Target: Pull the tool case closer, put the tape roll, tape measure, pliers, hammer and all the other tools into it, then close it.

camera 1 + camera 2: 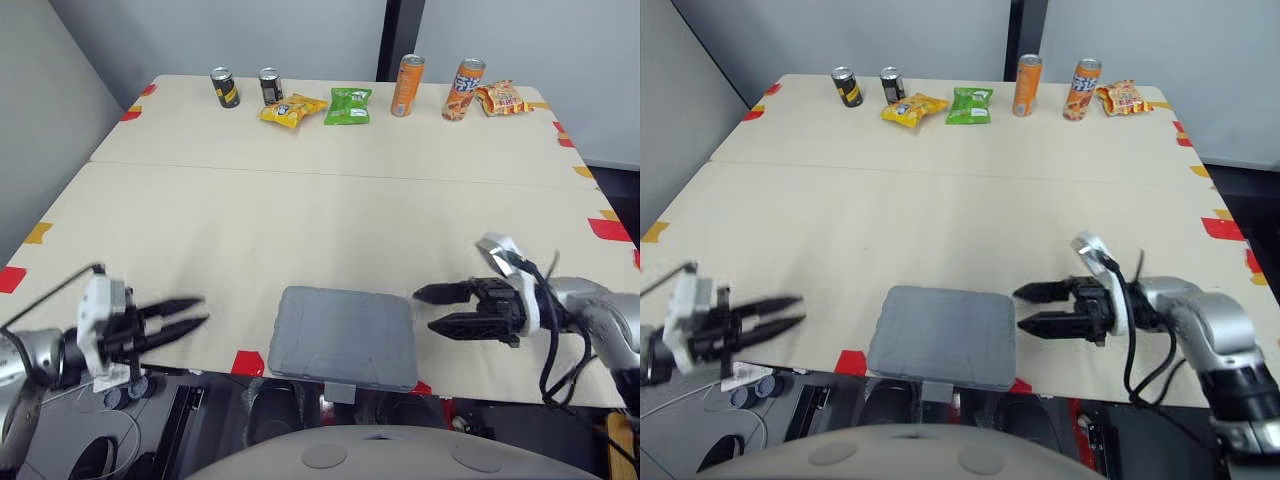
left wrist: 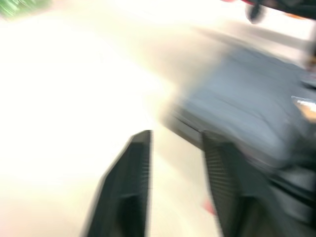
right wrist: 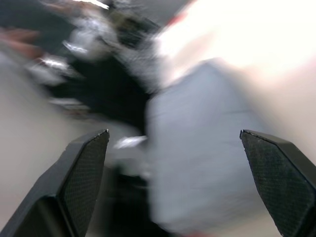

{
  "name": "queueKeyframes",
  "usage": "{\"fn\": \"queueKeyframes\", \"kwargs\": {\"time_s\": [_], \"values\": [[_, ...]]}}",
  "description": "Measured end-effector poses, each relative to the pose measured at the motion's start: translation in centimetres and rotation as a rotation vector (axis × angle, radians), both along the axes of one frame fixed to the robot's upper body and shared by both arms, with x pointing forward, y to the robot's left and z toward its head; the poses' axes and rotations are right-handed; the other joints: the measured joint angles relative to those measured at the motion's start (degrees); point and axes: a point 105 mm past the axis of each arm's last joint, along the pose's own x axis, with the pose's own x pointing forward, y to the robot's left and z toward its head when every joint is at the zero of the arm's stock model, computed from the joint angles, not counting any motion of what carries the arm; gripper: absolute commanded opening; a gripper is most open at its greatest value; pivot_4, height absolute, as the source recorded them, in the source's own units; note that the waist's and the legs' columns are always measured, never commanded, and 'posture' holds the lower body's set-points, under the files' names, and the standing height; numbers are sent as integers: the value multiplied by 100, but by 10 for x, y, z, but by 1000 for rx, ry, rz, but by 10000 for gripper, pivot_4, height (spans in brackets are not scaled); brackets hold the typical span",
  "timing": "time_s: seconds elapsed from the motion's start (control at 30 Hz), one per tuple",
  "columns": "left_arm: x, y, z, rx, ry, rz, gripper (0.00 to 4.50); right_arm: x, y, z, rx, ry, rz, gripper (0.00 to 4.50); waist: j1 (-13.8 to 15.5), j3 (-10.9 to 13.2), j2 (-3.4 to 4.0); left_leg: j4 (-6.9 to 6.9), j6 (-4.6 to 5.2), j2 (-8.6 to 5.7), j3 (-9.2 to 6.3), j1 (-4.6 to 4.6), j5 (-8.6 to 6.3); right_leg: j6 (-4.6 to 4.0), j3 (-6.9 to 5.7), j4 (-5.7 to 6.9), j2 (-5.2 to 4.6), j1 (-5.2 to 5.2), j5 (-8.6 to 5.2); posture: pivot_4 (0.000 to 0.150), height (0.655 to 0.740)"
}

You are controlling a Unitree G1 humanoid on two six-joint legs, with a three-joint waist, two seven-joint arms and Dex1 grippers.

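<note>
The grey tool case (image 1: 345, 338) lies shut and flat at the table's front edge, its latch tab hanging over the edge. My left gripper (image 1: 203, 310) hovers to the left of the case, a clear gap away, open by a small amount and pointing at it. My right gripper (image 1: 423, 309) sits just off the case's right side, open, its fingertips close to the case's edge. In the left wrist view the case (image 2: 252, 113) shows past the fingers. The right wrist view has the case (image 3: 197, 148) between the widely spread fingers.
Along the far edge stand two dark cans (image 1: 224, 87), two orange cans (image 1: 407, 85), and yellow (image 1: 292, 110), green (image 1: 348, 105) and orange (image 1: 502, 98) snack bags. Red and yellow tape marks (image 1: 608, 229) dot the table's edges. The wide beige tabletop (image 1: 300, 220) lies between.
</note>
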Motion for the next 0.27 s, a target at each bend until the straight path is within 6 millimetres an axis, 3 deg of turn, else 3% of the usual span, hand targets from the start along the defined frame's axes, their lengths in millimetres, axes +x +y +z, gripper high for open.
{"fn": "queueKeyframes", "kwargs": {"time_s": [0.13, 0.27], "values": [[9, 8, -2, 46, -3, 73, 43568, 4, -36, -2, -89, -228, -135, 45000, -131, 11, -16, 4, 2, -1, 0, -1, 0, 2, 0, 3, -1, 0, 1, 1500, 7400], [18, 17, -5, 70, 13, 138, 44332, 4, -62, -2, -156, -360, -205, 45000, -210, 15, -20, 5, 55, -1, -4, 6, -13, 1, -2, 12, -1, 4, 1, 1500, 7400]]}}
